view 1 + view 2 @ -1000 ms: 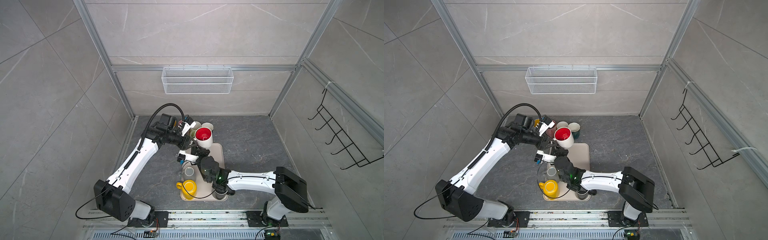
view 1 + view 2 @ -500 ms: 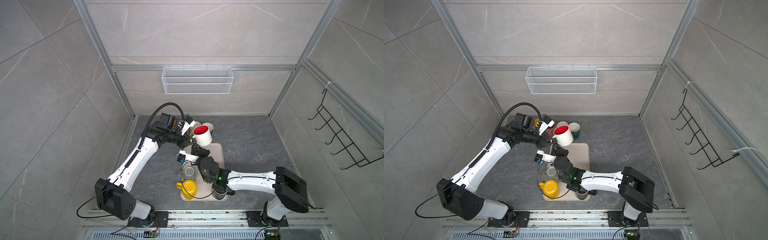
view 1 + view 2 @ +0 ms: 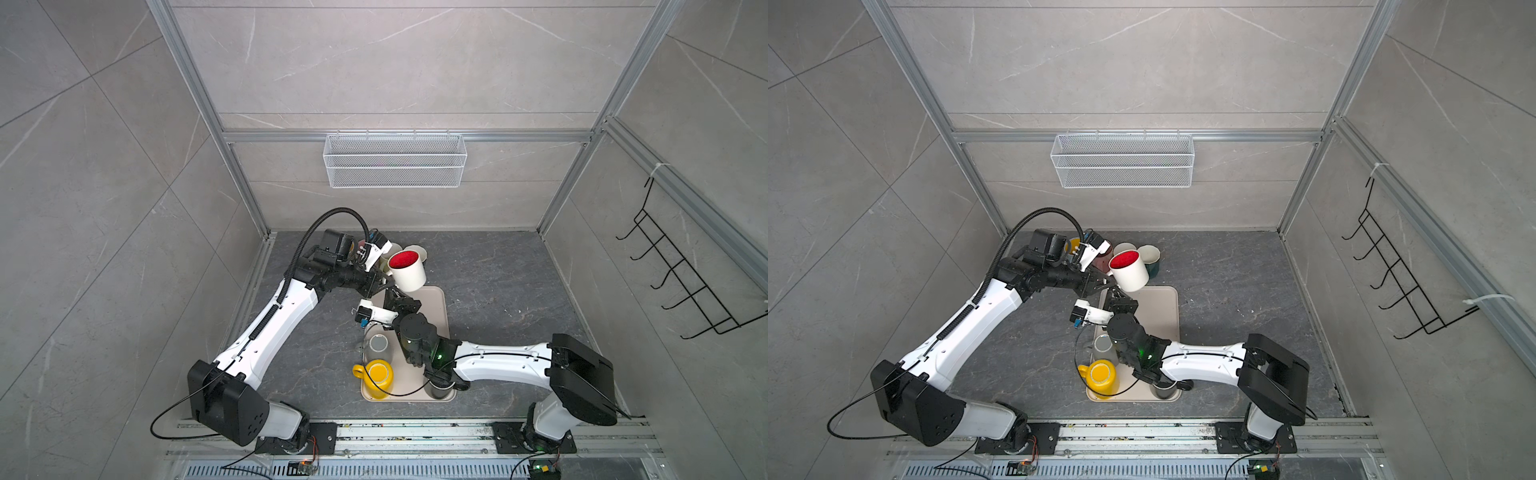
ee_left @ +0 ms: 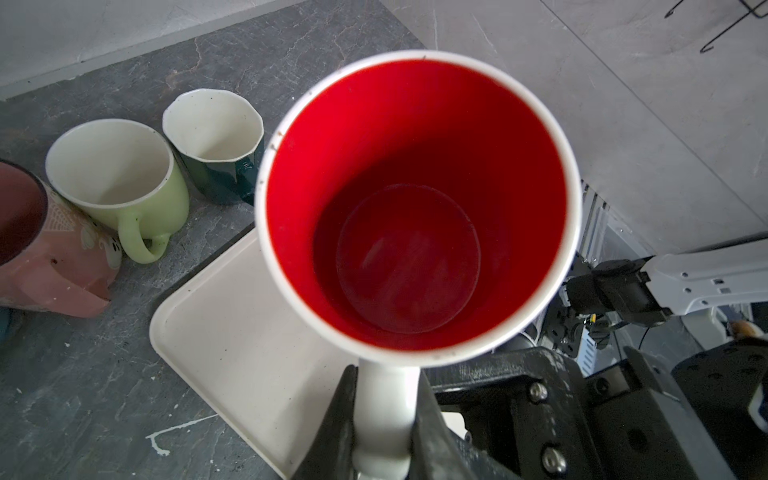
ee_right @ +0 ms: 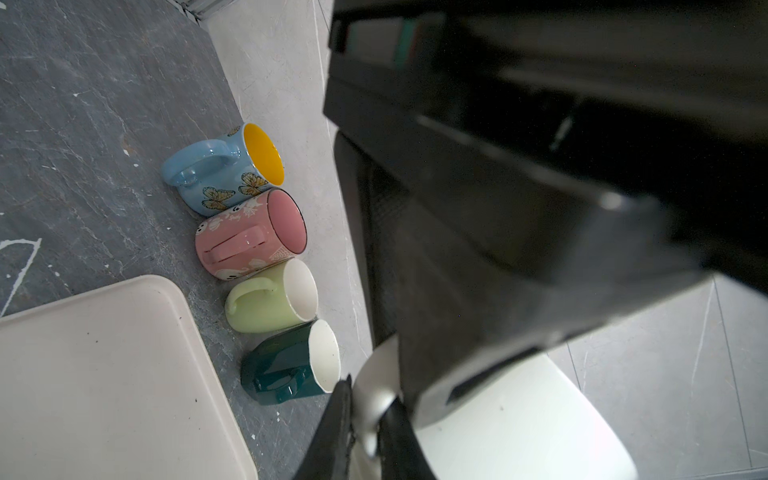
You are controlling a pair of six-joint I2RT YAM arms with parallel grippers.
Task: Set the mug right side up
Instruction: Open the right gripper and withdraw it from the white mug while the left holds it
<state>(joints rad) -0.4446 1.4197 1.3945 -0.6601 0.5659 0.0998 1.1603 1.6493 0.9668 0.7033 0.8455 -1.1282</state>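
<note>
We see the white ceramic mug with a red inside held in the air, mouth upward, over the 12 o'clock edge of the flat beige plastic tray on the dark grey stone worktop.

The left gripper reaches in from 9 o'clock. Its jaws are clamped on the mug's white handle, one black finger on each side.

The right gripper comes up from 6 o'clock to the same handle. In the right wrist view the handle's loop sits between its narrowly set jaws. We cannot tell whether they press on it or stand just clear.

Beyond the tray at 12 o'clock, four more mugs stand mouth up in a row:
- a blue butterfly-patterned mug with a yellow inside
- a pink patterned mug
- a pale green mug
- a dark green faceted mug

A yellow mug sits at the tray's 7 o'clock corner.
</note>
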